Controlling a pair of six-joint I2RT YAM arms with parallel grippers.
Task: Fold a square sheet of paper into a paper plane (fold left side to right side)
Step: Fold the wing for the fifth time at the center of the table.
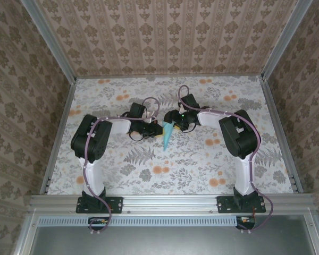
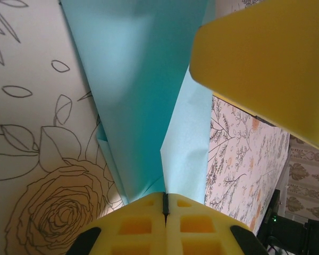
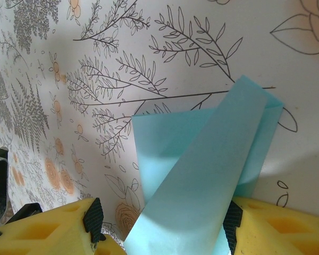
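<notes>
The sheet of paper is light blue and folded into a slim pointed shape, the paper plane (image 1: 166,139), lying mid-table with its tip toward the arm bases. My left gripper (image 1: 159,130) is at its left edge. In the left wrist view the left gripper (image 2: 165,204) is shut, pinching the paper (image 2: 143,95) where two raised layers meet. My right gripper (image 1: 173,126) stands just right of it. In the right wrist view the right gripper (image 3: 162,226) is open, with a folded flap of the paper (image 3: 202,159) running up between its yellow fingers (image 3: 48,228). One right finger (image 2: 266,64) looms in the left wrist view.
The table (image 1: 202,164) wears a floral cloth and is boxed in by patterned walls on three sides, with metal posts at the corners. An aluminium rail (image 1: 170,201) carries both arm bases at the near edge. Both arms bend inward, elbows out.
</notes>
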